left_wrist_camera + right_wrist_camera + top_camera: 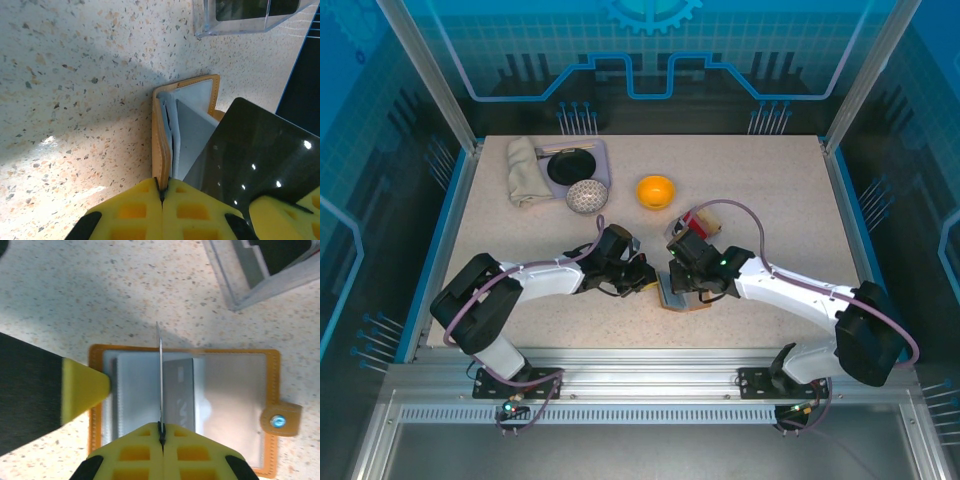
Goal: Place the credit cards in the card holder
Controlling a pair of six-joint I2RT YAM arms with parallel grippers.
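The right gripper (161, 432) is clenched on a black credit card (160, 370) standing edge-on over the open card holder (235, 390), the left gripper (162, 184) pinches its tan edge at 9 o'clock, the holder lies at 6 o'clock of the orange bowl (655, 190), and the pocketed card (179, 390) bears print too blurred to read

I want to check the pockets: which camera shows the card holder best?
The right wrist view: the card holder lies open, seen from above, with its pockets and snap tab plain to see. The left wrist view shows it nearly edge-on. The top external view shows it small and mostly covered.
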